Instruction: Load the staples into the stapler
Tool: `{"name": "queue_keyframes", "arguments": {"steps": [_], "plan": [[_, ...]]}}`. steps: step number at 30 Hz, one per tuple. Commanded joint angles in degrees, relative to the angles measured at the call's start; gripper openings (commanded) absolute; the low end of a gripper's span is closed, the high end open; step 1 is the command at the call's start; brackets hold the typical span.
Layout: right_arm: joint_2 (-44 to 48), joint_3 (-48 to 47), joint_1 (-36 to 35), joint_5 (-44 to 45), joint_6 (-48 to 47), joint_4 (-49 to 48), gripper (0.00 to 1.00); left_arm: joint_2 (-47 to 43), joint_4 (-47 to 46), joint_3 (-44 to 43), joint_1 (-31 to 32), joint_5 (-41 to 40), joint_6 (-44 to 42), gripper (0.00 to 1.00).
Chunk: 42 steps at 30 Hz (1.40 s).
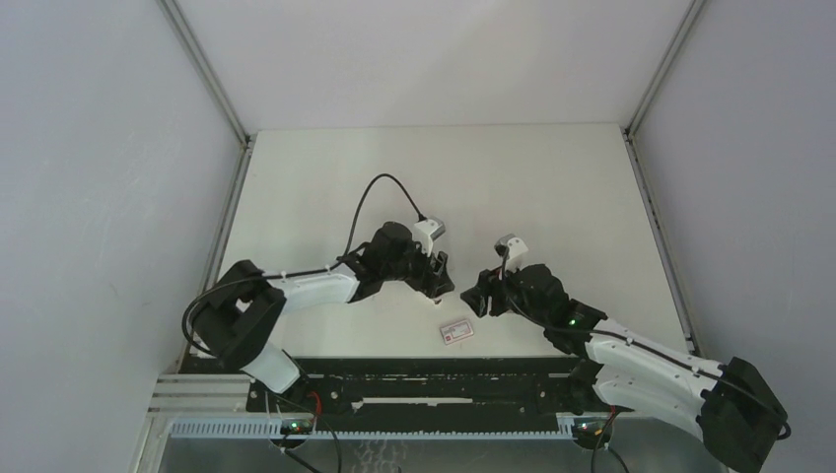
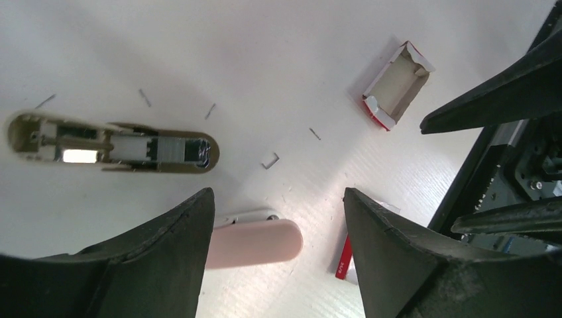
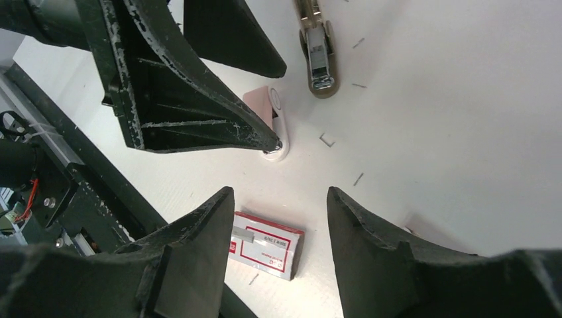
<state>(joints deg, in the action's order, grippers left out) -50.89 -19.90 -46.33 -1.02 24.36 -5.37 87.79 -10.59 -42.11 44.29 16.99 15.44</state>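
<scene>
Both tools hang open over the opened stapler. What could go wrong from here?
1. Loose staples lie scattered around the open stapler. Single staples are hard to grip and could jam the channel if swept in.
2. The left tool and right tool hang close together by the pink cover. They might collide or knock it aside.

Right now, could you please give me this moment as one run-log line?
left gripper: open, over pink stapler body | right gripper: open, over labelled box | staple channel: lying face-up | loose staples: scattered
</scene>
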Motion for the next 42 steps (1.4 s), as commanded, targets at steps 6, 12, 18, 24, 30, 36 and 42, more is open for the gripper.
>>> {"name": "queue_keyframes", "arguments": {"steps": [6, 12, 18, 24, 30, 36, 42], "plan": [[3.88, 1.08, 2.02, -3.34, 0.07, 1.03, 0.54, 6.23, -4.95, -2.80, -2.54, 10.23, -1.03, 0.74], [4.39, 1.42, 2.44, -3.82, 0.03, 0.88, 0.54, 4.46, -4.53, 0.19, -2.80, 9.69, -1.30, 0.74], [5.30, 1.90, 2.81, -3.64, 0.41, 0.81, 0.54, 0.65, -5.12, 5.04, -2.81, 8.95, -0.38, 0.73], [6.20, 2.12, 3.26, -3.77, 0.51, 1.00, 0.55, -2.96, -5.91, 9.60, -2.73, 8.48, 0.14, 0.73], [6.42, 2.19, 3.50, -4.08, 0.51, 1.21, 0.55, -3.19, -4.90, 10.51, -2.63, 6.83, -0.81, 0.72], [7.57, 2.50, 3.78, -3.93, 0.43, 1.38, 0.55, -6.00, -2.41, 12.35, -0.48, 0.29, -2.93, 0.72], [7.61, 2.76, 4.46, -4.42, 0.72, 1.12, 0.55, -8.63, 0.03, 13.54, 1.85, -6.21, -3.57, 0.68]]}}
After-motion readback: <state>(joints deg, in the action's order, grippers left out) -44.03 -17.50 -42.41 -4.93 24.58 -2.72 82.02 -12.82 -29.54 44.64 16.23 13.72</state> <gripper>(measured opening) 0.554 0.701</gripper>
